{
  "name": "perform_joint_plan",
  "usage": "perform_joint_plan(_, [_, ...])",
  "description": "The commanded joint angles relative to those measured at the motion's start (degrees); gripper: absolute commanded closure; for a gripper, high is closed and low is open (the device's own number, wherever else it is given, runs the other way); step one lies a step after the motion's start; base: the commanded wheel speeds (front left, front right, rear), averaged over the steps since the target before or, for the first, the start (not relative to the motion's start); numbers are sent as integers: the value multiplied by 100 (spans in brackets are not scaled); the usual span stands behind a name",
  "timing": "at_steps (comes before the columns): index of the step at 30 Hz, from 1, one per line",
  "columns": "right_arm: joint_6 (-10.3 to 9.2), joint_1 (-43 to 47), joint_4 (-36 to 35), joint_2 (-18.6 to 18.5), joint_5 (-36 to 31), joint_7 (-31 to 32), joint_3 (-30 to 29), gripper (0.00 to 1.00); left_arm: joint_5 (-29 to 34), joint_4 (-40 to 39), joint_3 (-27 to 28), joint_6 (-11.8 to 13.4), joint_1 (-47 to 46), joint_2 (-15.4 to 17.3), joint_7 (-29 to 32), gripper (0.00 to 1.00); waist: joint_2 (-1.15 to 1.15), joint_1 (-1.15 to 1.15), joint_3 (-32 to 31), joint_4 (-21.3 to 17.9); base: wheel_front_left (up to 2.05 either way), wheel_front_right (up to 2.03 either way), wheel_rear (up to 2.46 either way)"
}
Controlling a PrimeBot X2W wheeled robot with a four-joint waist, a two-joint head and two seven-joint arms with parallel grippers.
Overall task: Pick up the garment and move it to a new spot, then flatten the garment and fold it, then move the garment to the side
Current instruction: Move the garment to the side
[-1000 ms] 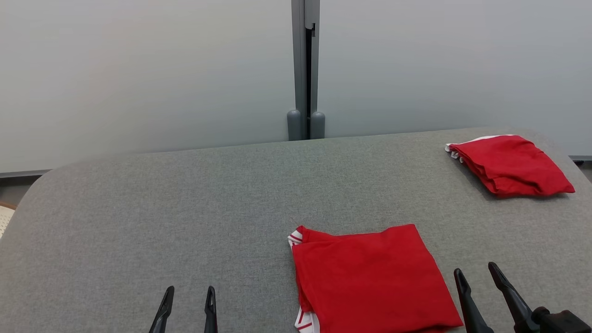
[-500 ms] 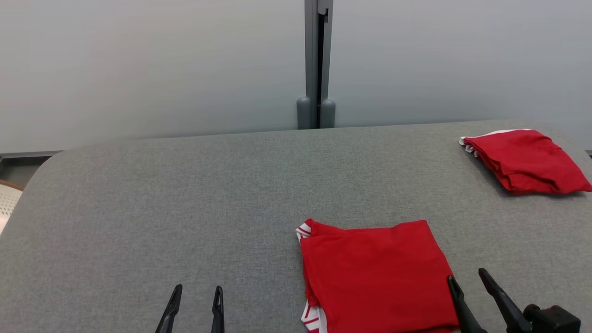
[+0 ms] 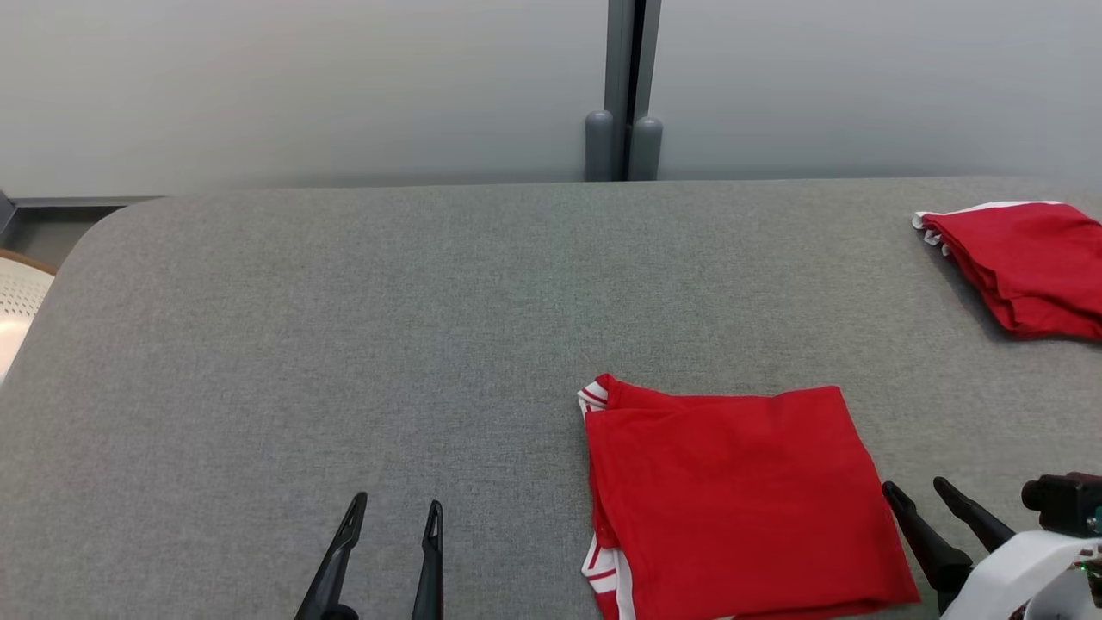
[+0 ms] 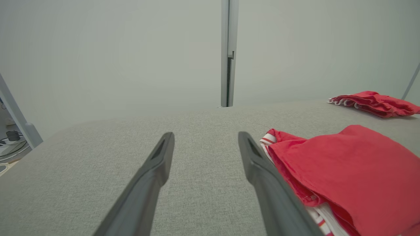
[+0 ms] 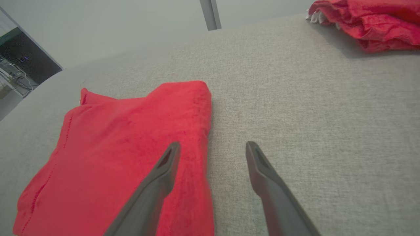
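Note:
A red garment with white-striped trim lies folded into a flat square on the grey fabric table, near the front edge, right of centre. My right gripper stands open just off its right edge. In the right wrist view the left finger hangs over the garment's right border, with nothing between the fingers of the right gripper. My left gripper is open over bare table, left of the garment. The left wrist view has the garment to the right of the left gripper's fingers.
A second folded red garment lies at the table's far right edge. A grey post stands against the pale wall behind the table. A white chair sits off the table's left edge. The table's corners are rounded.
The head camera has tilted down and turned, shifting the whole picture. My right gripper has come closer to the garment's right edge, and its pale forearm now shows. The garment has not moved.

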Motion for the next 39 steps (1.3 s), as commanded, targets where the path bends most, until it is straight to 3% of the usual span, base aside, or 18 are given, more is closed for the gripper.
perform_joint_plan(1, [-3,-130,20,-95,166,104,144,0,47,-2,-9,22,-100,21,-7,0,0,0,129,74,0,0,0])
perform_joint_plan(11, [-3,-631,183,-358,808,327,902,0,108,13,-208,108,-401,20,-7,0,0,0,549,245,0,0,0])
perform_joint_plan(13, [-2,-698,214,-398,949,419,1055,12,112,16,-238,132,-466,19,-7,0,0,0,634,272,0,0,0])
perform_joint_plan(15, [-3,-769,201,-426,1063,419,1205,64,116,38,-257,157,-500,21,-7,0,0,0,710,290,0,0,0])
perform_joint_plan(16, [-3,-809,181,-454,1096,391,1265,94,117,44,-267,160,-535,20,-7,0,0,0,745,296,0,0,0])
perform_joint_plan(17, [-4,-880,157,-506,1096,367,1328,100,119,43,-276,173,-565,20,-7,0,0,0,779,300,0,0,0])
perform_joint_plan(25, [-5,-1845,-96,-1004,1000,-105,1540,100,128,11,-363,220,-740,20,-7,0,0,0,1069,194,0,0,0])
perform_joint_plan(39, [-5,-4408,407,-1890,622,275,1715,100,172,-139,-732,330,-1429,20,-7,0,0,0,1906,67,0,0,0])
